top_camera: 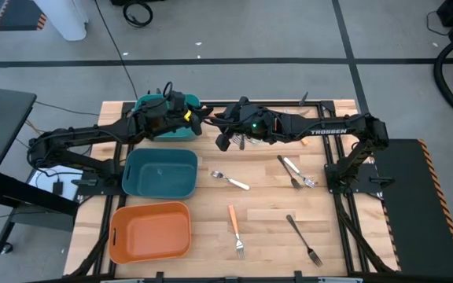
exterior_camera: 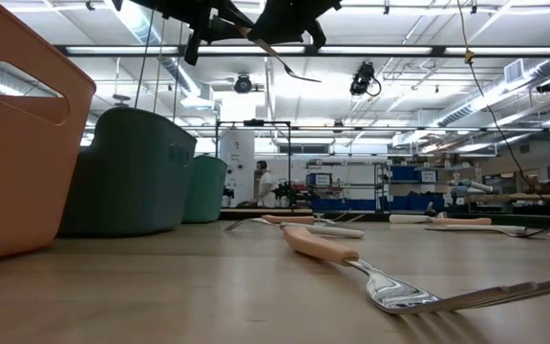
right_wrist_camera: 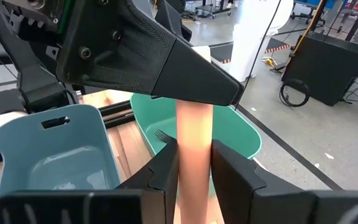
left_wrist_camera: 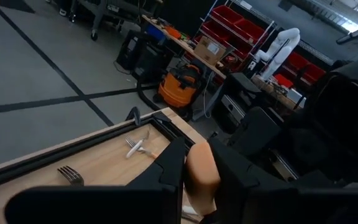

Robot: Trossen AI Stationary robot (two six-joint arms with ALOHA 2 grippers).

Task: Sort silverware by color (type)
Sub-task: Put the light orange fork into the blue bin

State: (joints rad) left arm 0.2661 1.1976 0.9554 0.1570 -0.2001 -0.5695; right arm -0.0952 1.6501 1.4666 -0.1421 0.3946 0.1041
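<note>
- Silverware on the near part of the table: an orange-handled fork lies near the middle and a black fork to its right, both flat on the wood and well apart. No arm is near them.
- At the near left stands the orange bin, and just behind it the teal bin. I see nothing inside either of them.
- In the middle of the table, right of the teal bin, lies a cream-handled spoon. Farther right, two more utensils lie close together, one dark and one light.
- At the far middle, the two arms meet in the air. The left gripper and the right gripper are both clamped on one orange-handled utensil, each on a different part of the handle, high above the table.
- I judge this to be a hand-over, and it is the risky point. If one gripper lets go before the other holds firmly, the utensil can slip and fall on the table or into the wrong bin. If both pull while clamped, the handle can twist in the fingers.
- Below them, at the far left, stands the green bin with a fork already inside. The arms cover most of this bin from above, so a drop must be aimed with care, since the teal bin is just beside it.
</note>
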